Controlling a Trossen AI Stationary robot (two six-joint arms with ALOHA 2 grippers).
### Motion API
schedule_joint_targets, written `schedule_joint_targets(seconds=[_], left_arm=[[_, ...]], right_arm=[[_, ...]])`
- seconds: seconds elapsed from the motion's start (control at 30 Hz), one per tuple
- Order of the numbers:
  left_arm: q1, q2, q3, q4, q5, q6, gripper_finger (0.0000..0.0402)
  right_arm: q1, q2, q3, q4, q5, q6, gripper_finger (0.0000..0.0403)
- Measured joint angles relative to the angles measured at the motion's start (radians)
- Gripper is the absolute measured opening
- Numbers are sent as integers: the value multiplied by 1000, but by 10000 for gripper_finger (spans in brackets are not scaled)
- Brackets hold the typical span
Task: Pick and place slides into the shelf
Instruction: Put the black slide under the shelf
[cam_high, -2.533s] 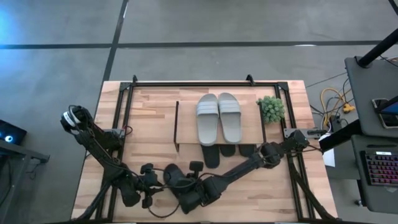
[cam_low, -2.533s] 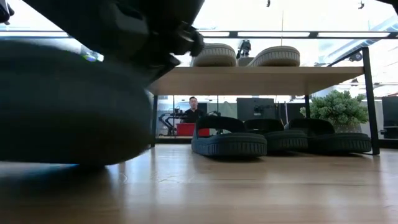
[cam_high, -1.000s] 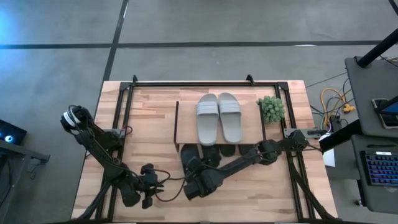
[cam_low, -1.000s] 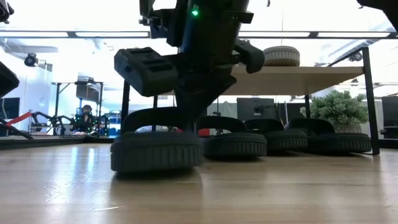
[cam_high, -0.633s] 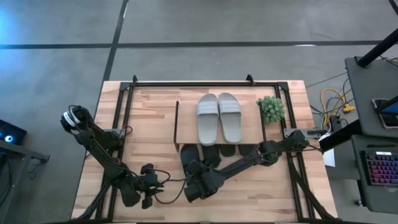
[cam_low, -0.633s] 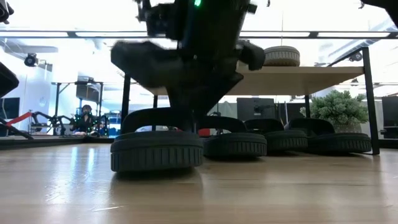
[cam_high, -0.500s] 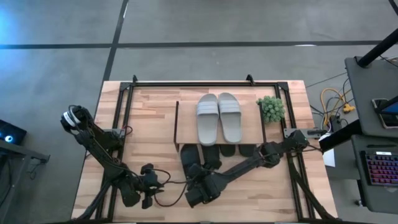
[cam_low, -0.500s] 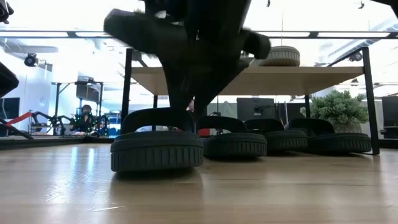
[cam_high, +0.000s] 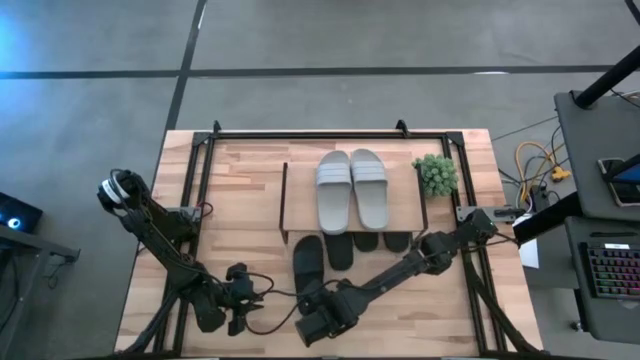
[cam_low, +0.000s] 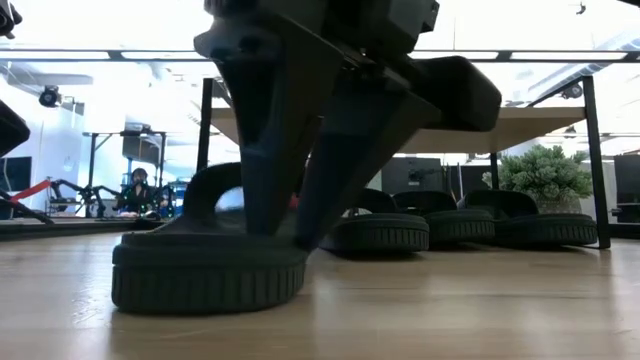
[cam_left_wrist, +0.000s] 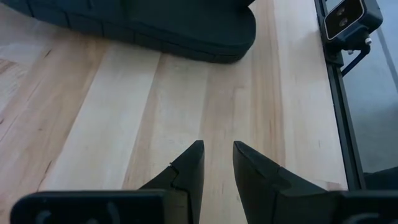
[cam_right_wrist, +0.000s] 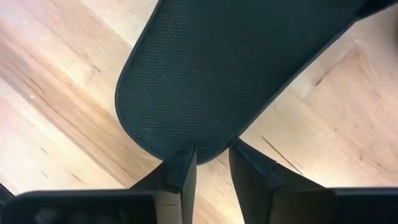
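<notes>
One black slide (cam_high: 308, 262) lies sole-down on the table just in front of the shelf (cam_high: 300, 200), heel toward the near edge. My right gripper (cam_high: 314, 297) stands at that heel, fingers close together, seen in the right wrist view (cam_right_wrist: 212, 155) and the low view (cam_low: 290, 235). The grey-white pair (cam_high: 352, 190) rests on the shelf's top board. Three more black slides (cam_high: 365, 242) sit on the table under it. My left gripper (cam_high: 258, 298) waits part open at the near left, over bare wood (cam_left_wrist: 216, 149). My right gripper has its part-open fingertips (cam_right_wrist: 186, 158) at the rounded heel end (cam_right_wrist: 205, 140) of the black slide, slanting down from the near side. I cannot tell whether they touch it. The slide lies flat on the table.
A small potted plant (cam_high: 436, 175) stands right of the shelf. Black metal rails (cam_high: 200, 200) run along the table's sides. Bare wood lies left of the shelf and along the near edge. People sit in the room beyond the table.
My right gripper has drawn back toward the near edge, off the top of the black slide, and come down at its heel. The slide, earlier half covered by the gripper, now shows whole and has slid somewhat toward the near edge.
</notes>
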Motion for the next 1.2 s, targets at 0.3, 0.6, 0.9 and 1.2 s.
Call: schedule_joint_targets(seconds=[0.3,0.6,0.9,1.2], left_arm=[[0,0,0,0,0,0,70],[-1,0,-1,-1,0,0,70],[-2,0,-2,-1,0,1,70],[-1,0,-2,-1,0,0,70]], right_arm=[[7,-20,21,-53,98,34,88],[9,-63,23,-26,-81,19,121],[31,3,18,163,-162,64,92],[-6,35,17,161,-38,4,69]])
